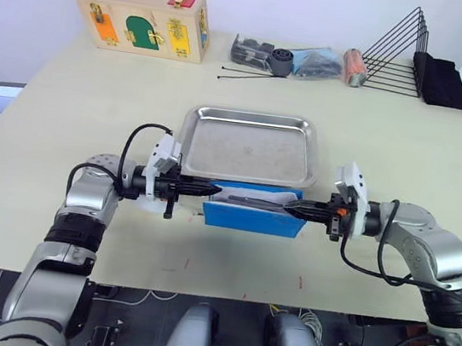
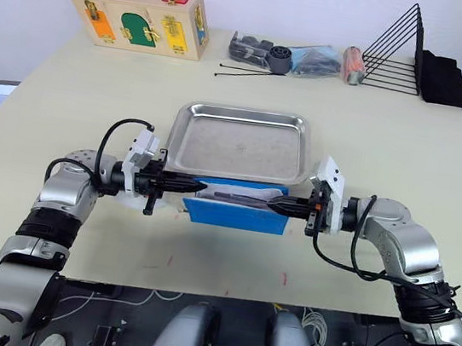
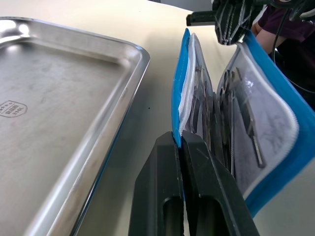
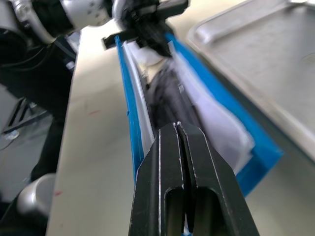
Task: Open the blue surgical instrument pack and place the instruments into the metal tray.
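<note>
On the pale tabletop, the half-open bright-blue fabric instrument pack (image 1: 252, 217) stands in a V between the left claw (image 1: 214, 190) and right claw (image 1: 288, 207), each pinched on an opposite end, just short of the shiny steel tray (image 1: 248, 146); the soft cloth looks sag-prone, so its stitched edges seem the surest hold while the thin grey metal instruments (image 3: 231, 108) sit loose inside.

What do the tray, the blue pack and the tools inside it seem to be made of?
The tray looks like brushed steel: grey, scuffed floor with a stamped mark and a bright rolled rim. The blue pack seems to be woven fabric with a stitched white edge and clear, probably plastic, sleeves. The tools look like dull grey metal, thin and stiff, though blurred.
</note>
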Robot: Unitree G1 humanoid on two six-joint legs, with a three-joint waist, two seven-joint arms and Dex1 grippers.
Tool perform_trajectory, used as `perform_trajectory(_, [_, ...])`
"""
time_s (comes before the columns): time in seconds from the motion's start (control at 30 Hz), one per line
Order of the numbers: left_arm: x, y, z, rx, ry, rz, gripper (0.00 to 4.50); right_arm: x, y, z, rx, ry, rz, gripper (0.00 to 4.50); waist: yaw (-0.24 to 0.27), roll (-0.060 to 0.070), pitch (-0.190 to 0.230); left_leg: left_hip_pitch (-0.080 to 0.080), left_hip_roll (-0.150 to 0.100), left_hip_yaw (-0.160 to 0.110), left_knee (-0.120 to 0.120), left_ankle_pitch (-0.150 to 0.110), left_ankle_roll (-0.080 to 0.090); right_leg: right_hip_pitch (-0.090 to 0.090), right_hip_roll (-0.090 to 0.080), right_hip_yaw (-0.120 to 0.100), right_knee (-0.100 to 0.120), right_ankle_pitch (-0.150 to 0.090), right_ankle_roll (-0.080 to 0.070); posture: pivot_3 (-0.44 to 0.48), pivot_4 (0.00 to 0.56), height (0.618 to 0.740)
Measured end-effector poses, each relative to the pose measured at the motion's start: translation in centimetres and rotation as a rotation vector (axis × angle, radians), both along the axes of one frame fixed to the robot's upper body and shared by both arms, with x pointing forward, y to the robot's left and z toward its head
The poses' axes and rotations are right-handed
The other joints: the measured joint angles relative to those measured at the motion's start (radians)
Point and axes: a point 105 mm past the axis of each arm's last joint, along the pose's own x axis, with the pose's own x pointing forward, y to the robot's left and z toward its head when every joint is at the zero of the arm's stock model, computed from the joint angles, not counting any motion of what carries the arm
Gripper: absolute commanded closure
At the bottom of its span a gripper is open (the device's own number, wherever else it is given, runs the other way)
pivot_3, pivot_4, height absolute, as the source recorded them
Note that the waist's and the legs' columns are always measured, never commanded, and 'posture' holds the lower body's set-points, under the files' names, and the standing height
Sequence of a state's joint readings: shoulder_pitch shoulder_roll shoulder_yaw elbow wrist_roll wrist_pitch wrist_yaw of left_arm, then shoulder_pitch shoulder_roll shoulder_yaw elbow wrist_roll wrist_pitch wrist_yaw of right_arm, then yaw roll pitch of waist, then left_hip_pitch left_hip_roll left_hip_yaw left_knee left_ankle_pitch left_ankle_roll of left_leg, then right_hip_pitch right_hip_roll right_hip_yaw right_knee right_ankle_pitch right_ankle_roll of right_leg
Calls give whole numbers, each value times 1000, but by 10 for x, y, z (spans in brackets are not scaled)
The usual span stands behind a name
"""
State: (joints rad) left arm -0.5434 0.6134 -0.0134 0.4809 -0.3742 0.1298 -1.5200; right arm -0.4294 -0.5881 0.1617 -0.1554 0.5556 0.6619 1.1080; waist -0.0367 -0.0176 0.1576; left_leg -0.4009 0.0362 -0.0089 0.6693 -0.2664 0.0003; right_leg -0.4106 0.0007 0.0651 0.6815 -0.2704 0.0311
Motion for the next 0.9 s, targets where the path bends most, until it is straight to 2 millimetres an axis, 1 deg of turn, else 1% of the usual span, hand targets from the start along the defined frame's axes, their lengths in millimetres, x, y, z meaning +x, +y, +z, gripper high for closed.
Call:
perform_trajectory(0.2, [0,1,-2,-2,21,8,4500,-22,-3,-11,-49,78,90,4463,0,0,0,0,0,0,0,0,0,0,0,0,0,0,0,0,150,740])
perform_trajectory(0.33, [0,0,-2,-1,34,16,4500,-25,-3,-16,-74,80,101,4463,0,0,0,0,0,0,0,0,0,0,0,0,0,0,0,0,150,740])
perform_trajectory(0.43, [0,-1,-5,11,49,17,4500,-35,-4,-30,-111,118,127,4463,0,0,0,0,0,0,0,0,0,0,0,0,0,0,0,0,150,740])
perform_trajectory(0.57, [1,-1,-7,30,53,21,4500,-44,-6,-41,-145,141,140,4463,0,0,0,0,0,0,0,0,0,0,0,0,0,0,0,0,150,740])
perform_trajectory(0.7, [1,-1,-9,50,44,18,4500,-48,-9,-46,-171,138,148,4463,0,0,0,0,0,0,0,0,0,0,0,0,0,0,0,0,150,740])
perform_trajectory(0.83, [2,-2,-11,68,31,11,4500,-56,-9,-57,-201,153,164,4463,0,0,0,0,0,0,0,0,0,0,1,0,0,0,0,0,150,740])
perform_trajectory(0.9, [2,-2,-12,76,28,10,4500,-56,-10,-58,-206,150,163,4463,0,0,0,1,-1,0,0,0,0,0,1,0,0,0,0,0,150,740])
